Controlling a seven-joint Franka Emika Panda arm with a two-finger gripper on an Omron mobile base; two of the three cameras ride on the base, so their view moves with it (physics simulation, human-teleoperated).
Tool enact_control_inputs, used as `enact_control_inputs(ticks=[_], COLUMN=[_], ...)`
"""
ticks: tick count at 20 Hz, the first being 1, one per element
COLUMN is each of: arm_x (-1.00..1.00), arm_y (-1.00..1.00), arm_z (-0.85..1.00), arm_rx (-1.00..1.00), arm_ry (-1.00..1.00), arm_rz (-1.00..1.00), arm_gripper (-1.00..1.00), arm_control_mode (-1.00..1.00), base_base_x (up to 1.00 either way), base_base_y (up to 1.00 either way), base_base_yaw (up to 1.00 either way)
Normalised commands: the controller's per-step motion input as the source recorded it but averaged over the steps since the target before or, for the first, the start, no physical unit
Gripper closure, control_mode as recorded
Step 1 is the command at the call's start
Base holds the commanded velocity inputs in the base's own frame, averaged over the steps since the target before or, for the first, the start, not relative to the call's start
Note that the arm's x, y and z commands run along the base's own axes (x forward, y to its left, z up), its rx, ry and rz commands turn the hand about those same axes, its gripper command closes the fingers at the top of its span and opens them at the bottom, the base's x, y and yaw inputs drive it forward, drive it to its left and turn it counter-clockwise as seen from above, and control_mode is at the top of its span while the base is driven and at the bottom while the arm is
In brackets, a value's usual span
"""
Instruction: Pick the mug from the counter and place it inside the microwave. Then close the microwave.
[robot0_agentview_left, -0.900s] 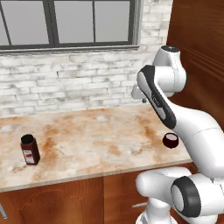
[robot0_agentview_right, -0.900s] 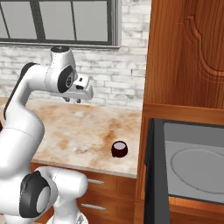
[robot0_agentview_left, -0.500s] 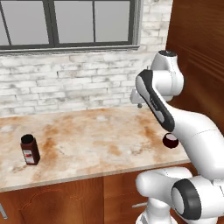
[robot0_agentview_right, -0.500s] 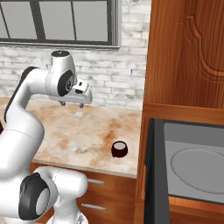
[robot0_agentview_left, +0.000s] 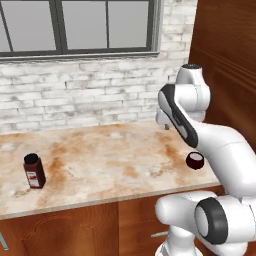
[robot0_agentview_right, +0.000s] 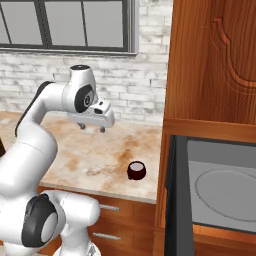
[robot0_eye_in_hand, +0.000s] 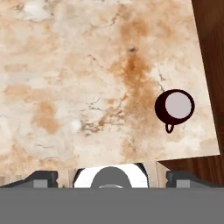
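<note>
1. Gripper (robot0_agentview_right: 92, 128): held high above the counter (robot0_agentview_right: 95, 155), pointing down; its two fingers (robot0_agentview_right: 83, 126) stand spread wide apart with nothing between them. In the hand view the two dark tips sit at the far left and far right of the lower edge
2. Mug (robot0_agentview_right: 136, 170): upright on the counter near its front right corner, close to the front edge and just beside the wooden cabinet side; well apart from the gripper, which hangs above and further back. In the hand view the mug (robot0_eye_in_hand: 174, 107) appears from above as a dark round cup with a pale interior, its small handle pointing toward the counter's front edge
3. Mug in the left base view (robot0_agentview_left: 194, 160): just left of the white arm
4. Microwave (robot0_agentview_right: 220, 190): door open, grey interior and round turntable visible, standing lower than the counter top at the right
5. Dark bottle (robot0_agentview_left: 34, 171): upright with a whitish and red label near the counter's left front, far from the mug
</note>
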Motion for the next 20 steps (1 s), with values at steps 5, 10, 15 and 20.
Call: enact_control_inputs(ticks=[5,10,15,20], arm_x=[0.07,0.00,0.00,0.00], arm_y=[-0.48,-0.54,-0.40,-0.20], arm_z=[-0.04,-0.40,-0.48,-0.50], arm_rx=[-0.06,-0.01,0.00,0.00], arm_ry=[0.22,0.10,0.02,-0.01], arm_rz=[-0.20,-0.05,0.00,0.01], arm_gripper=[-1.00,-1.00,-1.00,-1.00], arm_control_mode=[-1.00,-1.00,-1.00,-1.00], base_base_x=[0.00,0.00,0.00,0.00], base_base_y=[0.00,0.00,0.00,0.00], base_base_yaw=[0.00,0.00,0.00,0.00])
